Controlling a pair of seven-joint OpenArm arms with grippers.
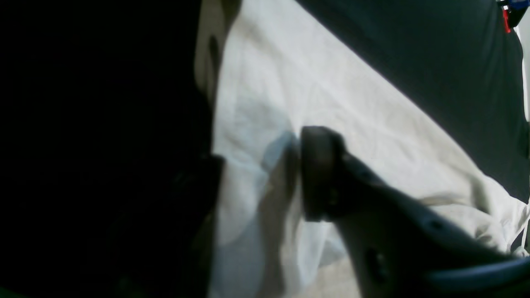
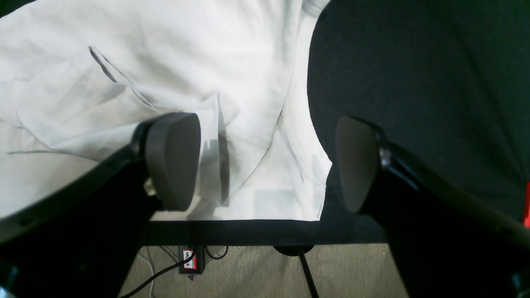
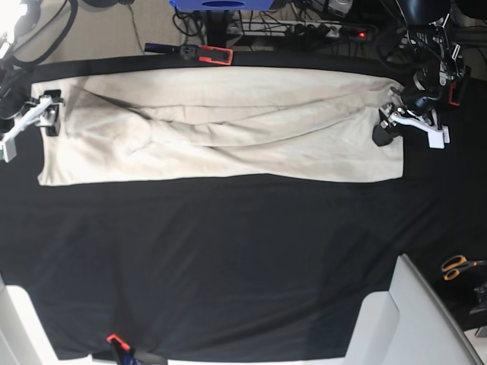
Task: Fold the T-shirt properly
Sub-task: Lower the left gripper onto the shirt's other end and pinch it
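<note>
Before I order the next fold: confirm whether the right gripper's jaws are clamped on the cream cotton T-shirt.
No: in the right wrist view the right gripper stands wide open, its pads apart above the cream cotton T-shirt corner.

We saw a table covered with a black tablecloth (image 3: 228,258). Behind its far edge lay a blue box (image 3: 221,4) and many cables (image 3: 319,23). Orange scissors (image 3: 455,266) rested at one side. Below the table edge was a beige carpet floor (image 2: 248,269).
</note>
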